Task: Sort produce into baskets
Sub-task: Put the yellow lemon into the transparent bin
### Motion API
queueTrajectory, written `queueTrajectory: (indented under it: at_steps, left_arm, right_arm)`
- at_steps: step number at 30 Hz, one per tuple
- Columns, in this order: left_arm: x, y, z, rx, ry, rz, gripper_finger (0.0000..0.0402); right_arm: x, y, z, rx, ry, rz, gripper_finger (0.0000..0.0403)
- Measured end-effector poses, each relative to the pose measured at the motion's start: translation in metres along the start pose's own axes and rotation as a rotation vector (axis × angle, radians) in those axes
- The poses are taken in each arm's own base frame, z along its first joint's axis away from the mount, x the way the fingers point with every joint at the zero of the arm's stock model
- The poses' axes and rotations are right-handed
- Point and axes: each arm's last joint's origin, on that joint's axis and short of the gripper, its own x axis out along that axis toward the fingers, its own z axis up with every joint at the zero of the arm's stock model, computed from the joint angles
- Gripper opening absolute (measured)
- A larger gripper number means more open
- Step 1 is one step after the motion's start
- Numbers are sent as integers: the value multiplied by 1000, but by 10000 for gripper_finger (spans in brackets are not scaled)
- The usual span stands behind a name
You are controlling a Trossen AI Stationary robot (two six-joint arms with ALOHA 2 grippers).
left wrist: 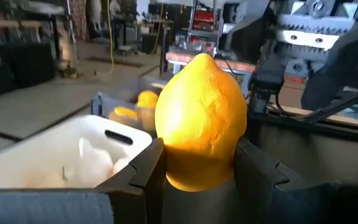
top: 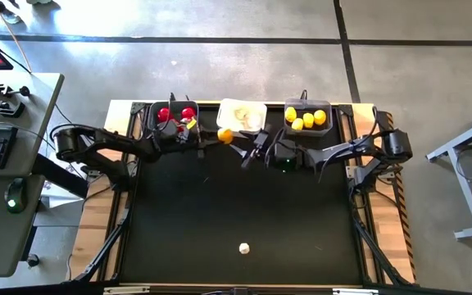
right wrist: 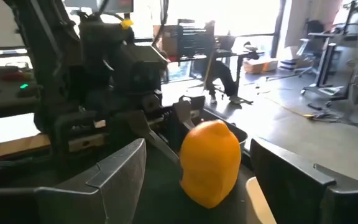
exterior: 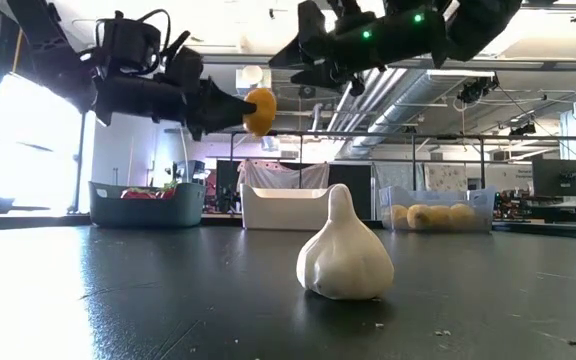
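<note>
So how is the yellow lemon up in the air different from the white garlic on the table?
The yellow oval toy lemon is held off the table in the left gripper; the white toy garlic bulb sits alone on the black table, untouched. The lemon is dimpled and oval; the garlic is bulb-shaped with a pointed top. Neither is in a basket.

- In the left wrist view the lemon point(left wrist: 202, 127) hides little of the left hand point(left wrist: 201, 180); its underside shows between the fingers point(left wrist: 143, 171).
- The white basket point(left wrist: 48, 155) is cut off by that picture's edge, and the pale pieces inside blur together.
- In the low view the garlic bulb point(exterior: 344, 250) blocks part of the white basket behind it.
- From above, the right hand point(top: 256, 152) is too small and dark to make out its fingers.
</note>
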Motion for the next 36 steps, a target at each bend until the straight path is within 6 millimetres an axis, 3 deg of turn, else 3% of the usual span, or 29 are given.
queueTrajectory:
  at_steps: [10, 21, 31, 36]
  left_arm:
    - [18, -27, 22, 179, -62, 83, 129]
    - [34, -41, 44, 161, -68, 55, 129]
    - [35, -44, 44, 150, -51, 47, 130]
    - [35, -44, 42, 146, -32, 46, 164]
  right_arm:
    - [-2, 2, 7, -23, -64, -80, 280]
    - [1, -3, 9, -74, -78, -49, 278]
    - [3, -9, 9, -72, -86, -52, 189]
    - [3, -9, 9, -73, -81, -63, 178]
